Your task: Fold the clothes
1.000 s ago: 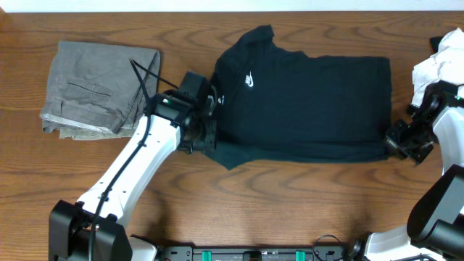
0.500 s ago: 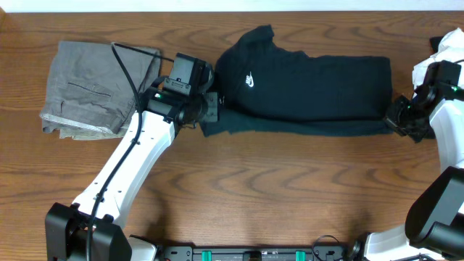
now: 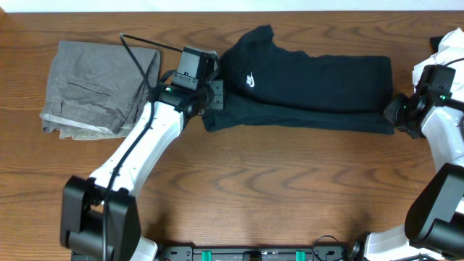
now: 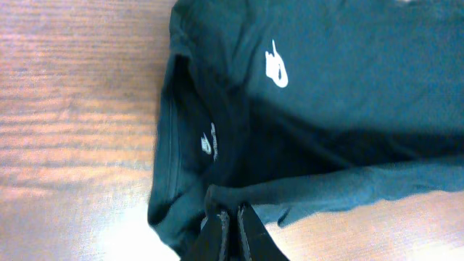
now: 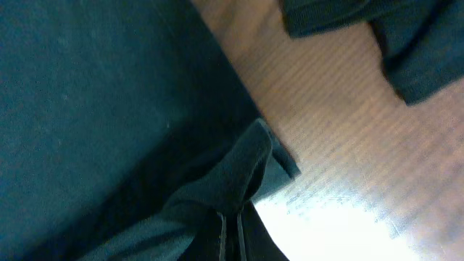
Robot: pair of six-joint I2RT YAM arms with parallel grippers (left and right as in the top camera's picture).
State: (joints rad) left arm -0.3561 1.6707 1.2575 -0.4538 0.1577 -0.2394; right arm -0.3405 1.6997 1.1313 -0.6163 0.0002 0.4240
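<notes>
There were at least four garments on the wooden table [image 3: 290, 203]: one black T-shirt [image 3: 312, 87] in the middle, one pair of grey trousers [image 3: 98, 87] folded at the left, and one white and one dark garment [image 3: 444, 61] at the right edge, only partly in view. There were two grippers, one at each end of the T-shirt.

The T-shirt lay as a long band, with its near edge raised and doubled over toward the far side. The left gripper [image 4: 230, 217] was at the collar end; its jaws were pressed nearly together and pinched the near shoulder of the black cloth. The right gripper [image 5: 230, 221] was at the other end, and its jaws were also clenched on a fold of the same T-shirt.

A small white logo [image 4: 276, 67] was on the chest, without readable letters. A white print [image 4: 209, 141] inside the neck was too small to read.
</notes>
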